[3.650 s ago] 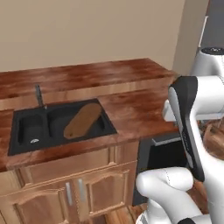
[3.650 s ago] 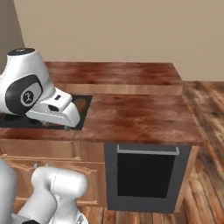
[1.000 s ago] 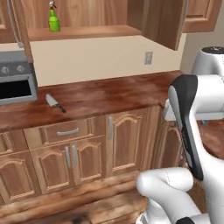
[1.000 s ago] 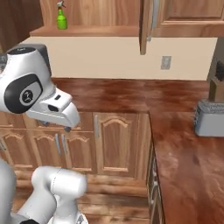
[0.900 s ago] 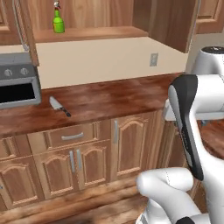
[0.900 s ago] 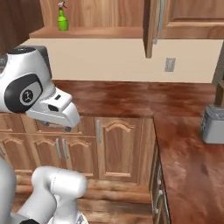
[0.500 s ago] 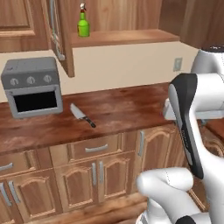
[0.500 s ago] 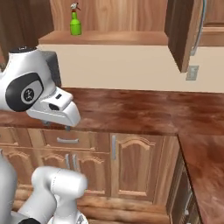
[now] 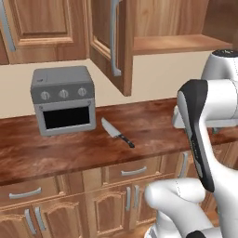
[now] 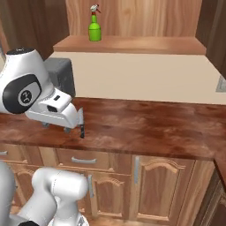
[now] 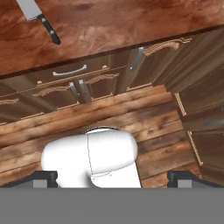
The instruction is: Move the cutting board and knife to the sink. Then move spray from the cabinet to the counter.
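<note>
1. On the counter [image 9: 153, 123] just right of the toaster oven [image 9: 62, 98] lies the knife [image 9: 117, 132], flat, its silver blade pointing back toward the wall and its black handle toward the counter's front edge
2. We see the same knife at the top left of the hand view [image 11: 40, 19], with its handle nearest to us, above the lower drawers and the wood floor
3. Our gripper [image 11: 113, 175] hangs out in front of the counter, well apart from the knife, with its jaws spread wide and nothing between them
4. We judge the knife to be stiff and fairly light, but thin and lying flush on the wood, so the smooth blade would likely slip; the thicker black handle looks the better place to pinch, across its width
5. Up on the shelf of the open cabinet [image 10: 132, 44] stands the green spray bottle [image 10: 94, 28], upright and untouched; we judge it light, best taken around its body below the trigger head
6. We cannot see the sink or the cutting board from where we stand
</note>
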{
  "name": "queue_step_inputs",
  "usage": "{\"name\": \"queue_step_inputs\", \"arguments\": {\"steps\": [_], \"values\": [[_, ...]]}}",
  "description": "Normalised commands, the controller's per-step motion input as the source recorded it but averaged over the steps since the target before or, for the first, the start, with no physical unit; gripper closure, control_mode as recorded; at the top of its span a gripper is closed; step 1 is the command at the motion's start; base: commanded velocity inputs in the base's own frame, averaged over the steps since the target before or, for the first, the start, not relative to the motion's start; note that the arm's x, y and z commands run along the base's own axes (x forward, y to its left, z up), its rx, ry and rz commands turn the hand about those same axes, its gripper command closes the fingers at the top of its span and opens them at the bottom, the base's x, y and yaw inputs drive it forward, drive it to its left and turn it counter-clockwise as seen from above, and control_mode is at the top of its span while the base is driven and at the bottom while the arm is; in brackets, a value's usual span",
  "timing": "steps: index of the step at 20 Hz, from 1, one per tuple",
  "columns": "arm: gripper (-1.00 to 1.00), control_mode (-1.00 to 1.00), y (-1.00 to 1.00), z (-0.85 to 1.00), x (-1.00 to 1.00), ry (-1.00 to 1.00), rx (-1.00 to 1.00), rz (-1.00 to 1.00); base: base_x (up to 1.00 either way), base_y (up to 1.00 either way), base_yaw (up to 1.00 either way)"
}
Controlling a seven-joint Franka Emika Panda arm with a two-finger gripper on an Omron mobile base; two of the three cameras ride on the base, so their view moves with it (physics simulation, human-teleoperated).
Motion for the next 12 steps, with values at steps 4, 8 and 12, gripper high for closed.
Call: {"name": "queue_step_inputs", "arguments": {"steps": [4, 8, 12], "values": [[-1.00, 1.00, 0.00, 0.00, 0.00, 0.00, 0.00, 0.00, 0.38, 0.01, 0.04], [-1.00, 1.00, 0.00, 0.00, 0.00, 0.00, 0.00, 0.00, 0.38, 0.00, 0.06], [-1.00, 1.00, 0.00, 0.00, 0.00, 0.00, 0.00, 0.00, 0.44, 0.00, 0.07]]}}
